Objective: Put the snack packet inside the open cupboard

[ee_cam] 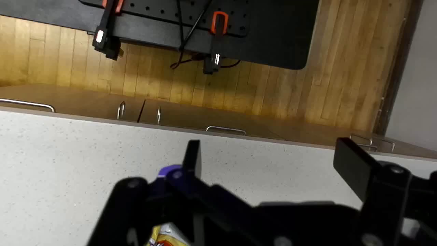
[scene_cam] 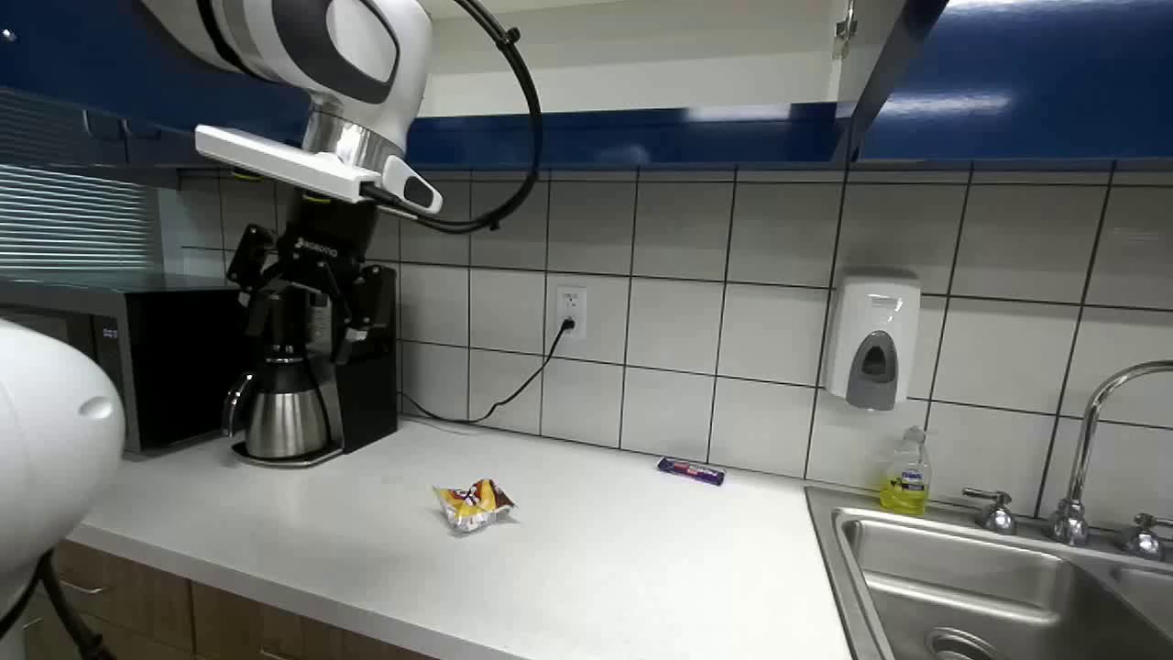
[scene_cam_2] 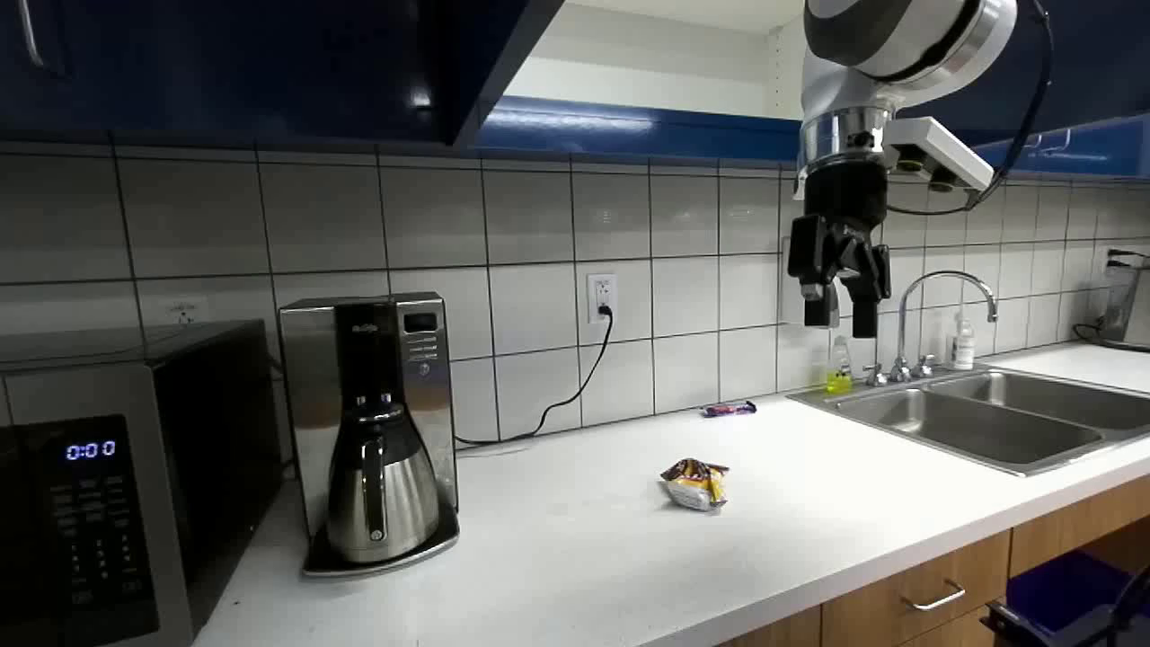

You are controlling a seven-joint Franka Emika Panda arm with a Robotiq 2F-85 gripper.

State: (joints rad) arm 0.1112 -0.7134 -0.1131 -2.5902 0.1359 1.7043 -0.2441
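Though the gripper [ee_cam: 268, 155] and the wrist view's lower edge hid much of the snack packet [ee_cam: 167, 236], it lay on the counter [ee_cam: 85, 164], at eight o'clock from the spread jaws; both exterior views cropped the open cupboard [scene_cam_2: 647, 79] along its top.

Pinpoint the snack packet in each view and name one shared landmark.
In an exterior view: snack packet, lower part, left of centre.
In an exterior view: snack packet, lower part, right of centre.
Wrist view: snack packet, bottom edge, left of centre, partly visible.
Shared landmark: white countertop.
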